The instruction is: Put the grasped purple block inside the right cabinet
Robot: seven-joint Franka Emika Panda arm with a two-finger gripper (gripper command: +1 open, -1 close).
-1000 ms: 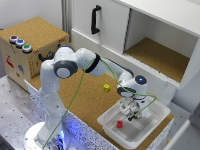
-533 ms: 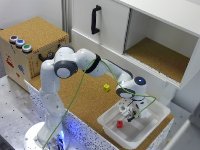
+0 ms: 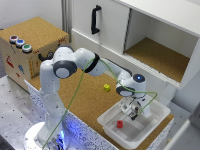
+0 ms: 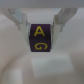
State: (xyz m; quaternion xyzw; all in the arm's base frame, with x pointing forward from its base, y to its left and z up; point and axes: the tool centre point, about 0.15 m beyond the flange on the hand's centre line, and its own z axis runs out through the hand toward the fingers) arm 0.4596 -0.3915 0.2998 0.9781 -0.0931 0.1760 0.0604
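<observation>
Purple block, yellow letters A and G on its face, sat clamped between the fingers of the gripper, held just above the white tray. Red cube lay inside that tray; yellow cube rested on the cork desk beside it. Right cabinet stood open beyond the tray.
</observation>
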